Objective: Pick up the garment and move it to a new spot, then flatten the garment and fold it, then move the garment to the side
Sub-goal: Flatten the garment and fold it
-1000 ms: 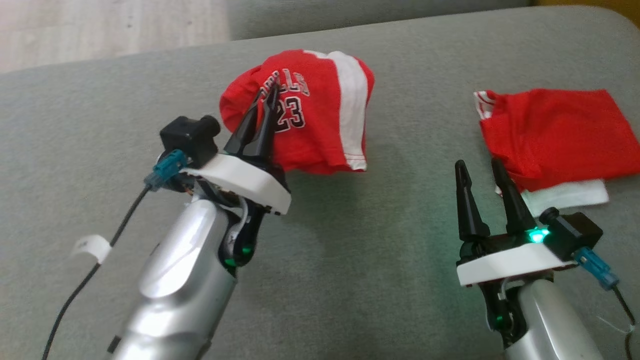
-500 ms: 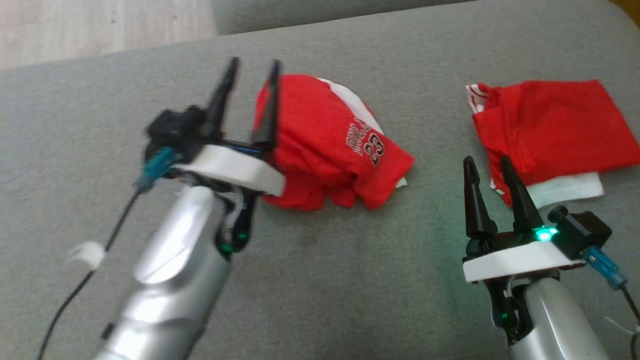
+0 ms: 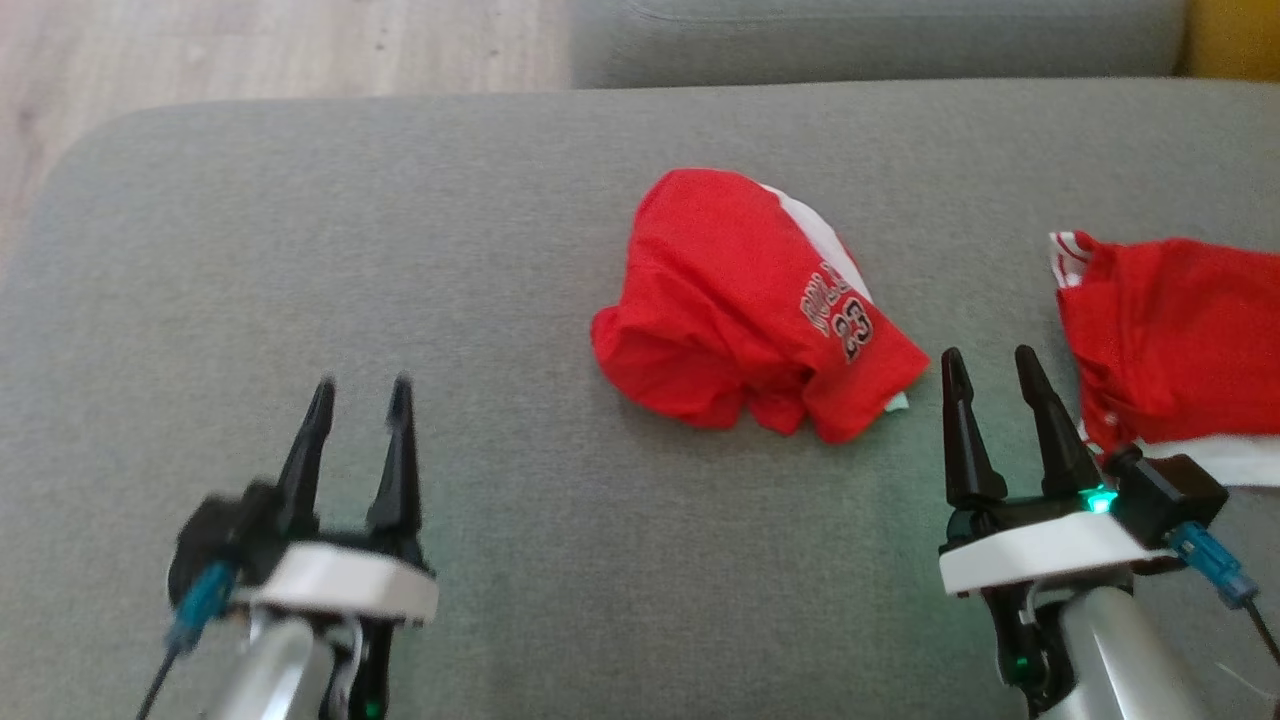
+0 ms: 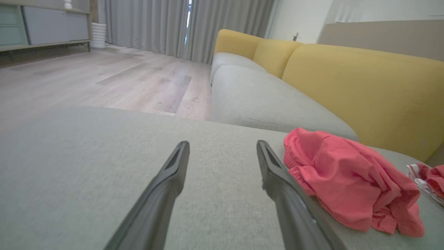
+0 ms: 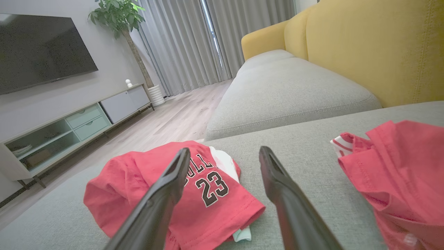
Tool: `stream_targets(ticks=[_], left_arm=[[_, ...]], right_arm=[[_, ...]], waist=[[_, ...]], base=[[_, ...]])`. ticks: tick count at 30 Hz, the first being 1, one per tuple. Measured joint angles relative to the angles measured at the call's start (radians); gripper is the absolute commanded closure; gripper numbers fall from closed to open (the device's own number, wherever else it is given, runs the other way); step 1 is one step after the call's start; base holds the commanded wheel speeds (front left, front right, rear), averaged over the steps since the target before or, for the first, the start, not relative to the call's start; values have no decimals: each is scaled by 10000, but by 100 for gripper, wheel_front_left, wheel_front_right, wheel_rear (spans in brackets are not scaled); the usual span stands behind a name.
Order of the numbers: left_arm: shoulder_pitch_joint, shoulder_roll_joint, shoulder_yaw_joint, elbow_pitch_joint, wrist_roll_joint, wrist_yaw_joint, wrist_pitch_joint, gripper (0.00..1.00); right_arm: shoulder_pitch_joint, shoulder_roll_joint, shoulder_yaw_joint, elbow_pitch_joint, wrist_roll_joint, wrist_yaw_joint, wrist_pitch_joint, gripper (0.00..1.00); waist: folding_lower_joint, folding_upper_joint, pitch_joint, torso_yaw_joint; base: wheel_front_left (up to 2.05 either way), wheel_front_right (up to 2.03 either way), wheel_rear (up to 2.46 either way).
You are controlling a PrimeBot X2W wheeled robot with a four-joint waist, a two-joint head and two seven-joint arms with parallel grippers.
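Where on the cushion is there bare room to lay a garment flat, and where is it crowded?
Bare: the cushion left of the crumpled garment, beyond the left gripper, and the strip between the grippers. Crowded: the right side, where the right gripper stands between that garment and the folded garment.

Grey cushion [image 3: 400, 250] carrying two red clothes.
A crumpled red jersey [image 3: 740, 310] lies near its middle; a red shirt [image 3: 1170, 330] lies at its right edge.
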Motion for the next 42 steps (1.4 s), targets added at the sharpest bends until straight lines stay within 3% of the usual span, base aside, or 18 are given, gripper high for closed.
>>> stream_targets(ticks=[4, 9, 15, 19, 26, 34, 35, 36, 42], left_arm=[[1014, -355, 587, -525, 142, 136, -2, 0], [1166, -704, 681, -803, 681, -63, -2, 0], [1025, -909, 978, -802, 986, -368, -31, 0], [1019, -1143, 1060, -740, 1103, -577, -42, 0], [697, -1455, 1191, -435, 1304, -849, -44, 0], [624, -1615, 1281, -236, 1448, -1022, -44, 0], [623, -1630, 1289, -217, 1475, -1026, -44, 0], [623, -1649, 1302, -192, 1515, -1028, -44, 0], [624, -1770, 1511, -130, 1522, -1103, -44, 0]], right_arm=[[21, 2, -38, 115, -65, 0, 0, 0], [22, 2, 8, 182, -167, 0, 0, 0], [-51, -6, 1383, 397, -284, 0, 587, 0], [-252, -2, 2226, 1193, -848, 0, 1526, 0], [-1721, -31, 2397, 2847, -2698, 0, 2121, 0], [-2376, -54, 2251, 3940, -2997, 0, 2119, 2], [-2429, -59, 2263, 4002, -2907, 0, 2096, 92], [-2498, -67, 2291, 4056, -2809, 0, 2057, 100], [-2700, -81, 2452, 4105, -2475, 0, 1595, 100]], waist=[[0, 0, -141, 284], [0, 0, -229, 575], [0, 0, -110, 815], [0, 0, 67, 959], [1, 0, 365, 1460], [1, 0, 548, 1892], [1, 0, 557, 1922], [2, 0, 558, 1943], [1, 0, 442, 1891]], base=[[0, 0, 0], [0, 0, 0], [0, 0, 0], [0, 0, 0], [0, 0, 0], [0, 0, 0], [0, 0, 0], [0, 0, 0], [0, 0, 0]])
